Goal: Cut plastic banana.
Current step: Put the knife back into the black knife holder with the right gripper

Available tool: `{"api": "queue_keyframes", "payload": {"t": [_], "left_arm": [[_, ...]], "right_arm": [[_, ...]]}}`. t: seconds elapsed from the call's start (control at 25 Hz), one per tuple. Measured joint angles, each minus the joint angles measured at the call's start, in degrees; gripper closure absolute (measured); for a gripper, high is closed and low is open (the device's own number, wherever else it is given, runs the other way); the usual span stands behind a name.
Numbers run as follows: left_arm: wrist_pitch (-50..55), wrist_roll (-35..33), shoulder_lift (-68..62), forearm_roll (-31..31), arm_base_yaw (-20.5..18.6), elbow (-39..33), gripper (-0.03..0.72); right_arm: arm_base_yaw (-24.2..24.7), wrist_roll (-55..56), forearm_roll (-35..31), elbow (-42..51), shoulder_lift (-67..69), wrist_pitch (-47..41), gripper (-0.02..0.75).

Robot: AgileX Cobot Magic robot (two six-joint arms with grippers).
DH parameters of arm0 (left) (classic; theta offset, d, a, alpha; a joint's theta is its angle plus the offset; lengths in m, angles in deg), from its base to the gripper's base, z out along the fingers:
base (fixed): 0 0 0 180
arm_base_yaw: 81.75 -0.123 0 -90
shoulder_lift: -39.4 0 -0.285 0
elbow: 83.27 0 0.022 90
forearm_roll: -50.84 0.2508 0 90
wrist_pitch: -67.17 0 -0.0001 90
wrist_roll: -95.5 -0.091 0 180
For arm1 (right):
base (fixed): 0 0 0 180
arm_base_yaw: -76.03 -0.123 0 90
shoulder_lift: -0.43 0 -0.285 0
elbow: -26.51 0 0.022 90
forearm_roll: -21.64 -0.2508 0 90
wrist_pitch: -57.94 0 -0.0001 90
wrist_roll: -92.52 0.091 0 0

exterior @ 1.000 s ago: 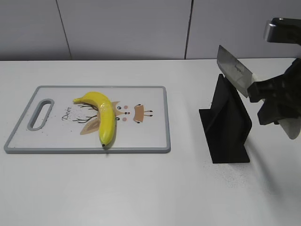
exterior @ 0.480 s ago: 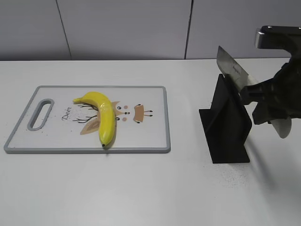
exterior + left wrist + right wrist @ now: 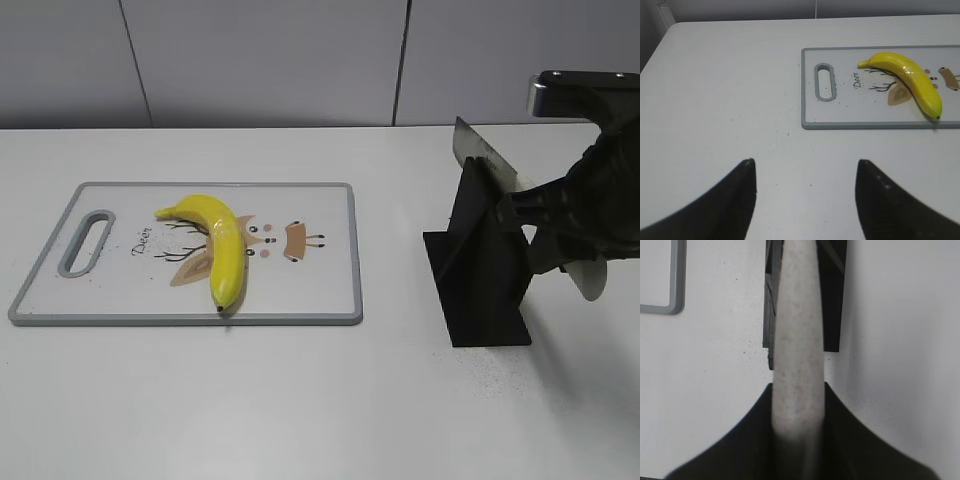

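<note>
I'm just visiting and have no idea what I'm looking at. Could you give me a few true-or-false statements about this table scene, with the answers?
1. The plastic banana lies on the cutting board. True.
2. The banana is already cut in two. False: it is in one piece.
3. The right gripper is shut on the knife handle. True; the blade is at the black stand.
4. The left gripper is holding the banana down. False: it is open over bare table, apart from the board.
5. The board's handle slot is at the end nearest the stand. False: it is at the far end.
</note>
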Motion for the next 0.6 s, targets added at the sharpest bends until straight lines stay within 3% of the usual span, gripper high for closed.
{"api": "queue_keyframes", "payload": {"t": [0.6], "left_arm": [[0.0,0.1,0.0,0.0,0.0,0.0,0.098]], "right_arm": [[0.0,0.0,-0.8,0.0,3.9,0.5,0.575]]}}
